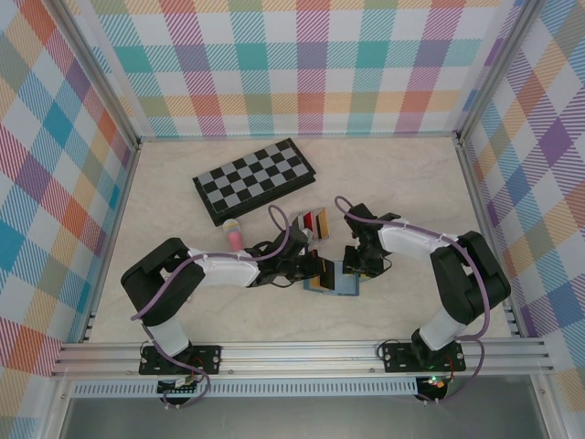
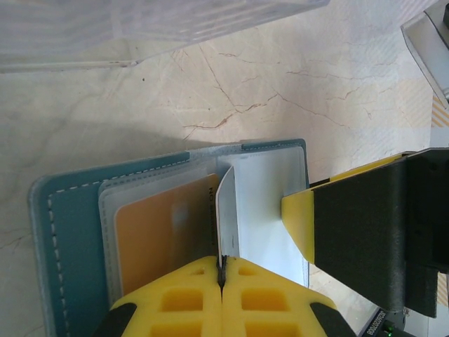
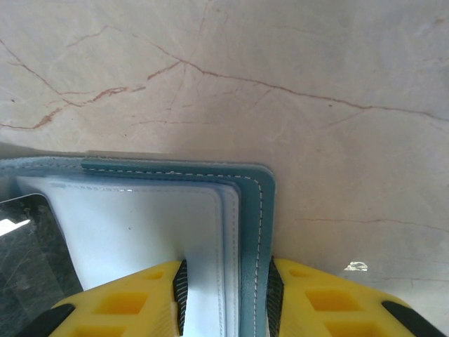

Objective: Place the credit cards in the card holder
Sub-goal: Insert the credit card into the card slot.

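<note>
The card holder [image 1: 342, 286] lies open on the table between the arms, teal with pale leaves [image 2: 70, 232] [image 3: 140, 232]. A tan-yellow card [image 2: 161, 239] sits in its left pocket. My left gripper [image 2: 223, 270] [image 1: 320, 272] is shut on a thin card [image 2: 226, 214] that stands on edge over the fold. That card's face looks dark and glossy [image 3: 28, 260] in the right wrist view. My right gripper [image 3: 226, 281] [image 1: 352, 265] is part open around the holder's right edge, with the cover and inner leaves between its fingers [image 2: 298, 225]. More credit cards [image 1: 315, 219], red and black, lie behind the holder.
A folded black-and-grey chessboard [image 1: 256, 180] lies at the back left. A small pink and yellow object [image 1: 235, 236] rests beside the left forearm. Metal frame rails [image 1: 302, 352] and checked walls close in the marble tabletop.
</note>
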Controlling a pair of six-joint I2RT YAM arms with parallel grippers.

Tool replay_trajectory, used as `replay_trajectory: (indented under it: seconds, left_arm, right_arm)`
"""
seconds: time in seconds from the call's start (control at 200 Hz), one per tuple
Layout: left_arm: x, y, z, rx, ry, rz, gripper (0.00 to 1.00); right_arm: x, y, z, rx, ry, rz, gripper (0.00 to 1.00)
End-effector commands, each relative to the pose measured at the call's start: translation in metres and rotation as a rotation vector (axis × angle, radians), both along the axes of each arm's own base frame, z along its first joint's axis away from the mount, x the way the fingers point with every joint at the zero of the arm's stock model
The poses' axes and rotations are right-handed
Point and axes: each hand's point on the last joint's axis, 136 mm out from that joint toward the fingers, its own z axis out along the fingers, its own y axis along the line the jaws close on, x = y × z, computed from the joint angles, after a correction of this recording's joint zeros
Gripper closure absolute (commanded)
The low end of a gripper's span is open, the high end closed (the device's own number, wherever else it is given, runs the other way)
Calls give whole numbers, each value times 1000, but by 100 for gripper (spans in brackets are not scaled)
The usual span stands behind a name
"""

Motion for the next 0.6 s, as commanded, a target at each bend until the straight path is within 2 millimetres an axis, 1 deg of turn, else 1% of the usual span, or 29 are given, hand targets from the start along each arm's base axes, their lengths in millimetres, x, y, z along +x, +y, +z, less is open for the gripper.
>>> replay_trajectory:
  seconds: [0.0, 0.075, 0.16, 0.595]
  left_arm:
    - [-9, -2, -12, 43, 23, -48, 100]
    - [-10, -7, -15, 37, 36, -60, 100]
    - [-10, -8, -19, 47, 39, -55, 100]
    - [-14, -16, -24, 56, 60, -76, 100]
  right_arm:
    - [-10, -2, -19, -24, 53, 11, 64]
    - [-11, -2, -19, -22, 53, 11, 64]
    - [-10, -2, -19, -20, 54, 10, 64]
    - [-10, 4, -17, 10, 54, 3, 63]
